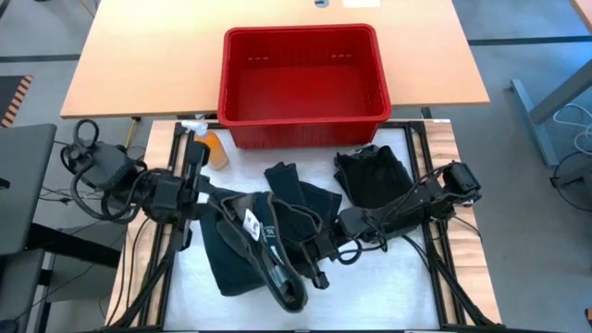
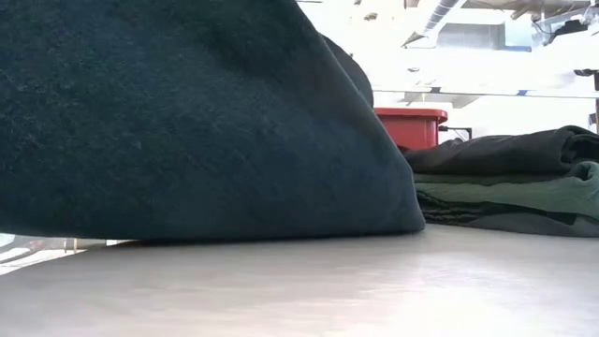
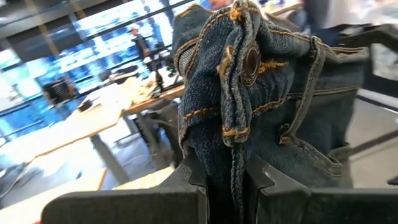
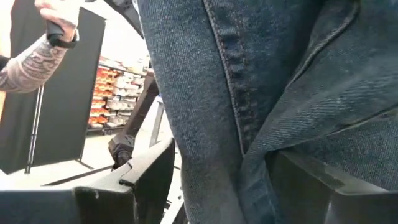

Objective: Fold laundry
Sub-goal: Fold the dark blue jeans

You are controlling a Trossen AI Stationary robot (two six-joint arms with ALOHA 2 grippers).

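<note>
I've got 2 arms over the desk (image 1: 388, 287), both working 1 pair of jeans (image 1: 268, 242) mid-desk. Left gripper (image 3: 225, 180) is pressed together, pinching the jeans at the waistband; the brass button (image 3: 250, 62) and bunched denim rise right past its fingers (image 3: 186, 177). Right gripper (image 4: 224, 180) is spread wide w/ denim hanging between its fingers (image 4: 149, 168); seam (image 4: 233, 81) runs down the middle. Can't tell if it really has hold.

Other laundry: 1 black pile (image 1: 373, 176) on the desk's right, just near side of the basket (image 1: 303, 85). In the low view I count 2 folded layers at right, black (image 2: 505, 150) on top of green (image 2: 505, 201), plus 1 big dark cloth (image 2: 187, 122) filling the left. 1 red basket, far side. 1 orange bottle (image 1: 215, 148) near its left corner.

1 person's forearm (image 4: 31, 65) shows beyond the desk in the right wrist view.
</note>
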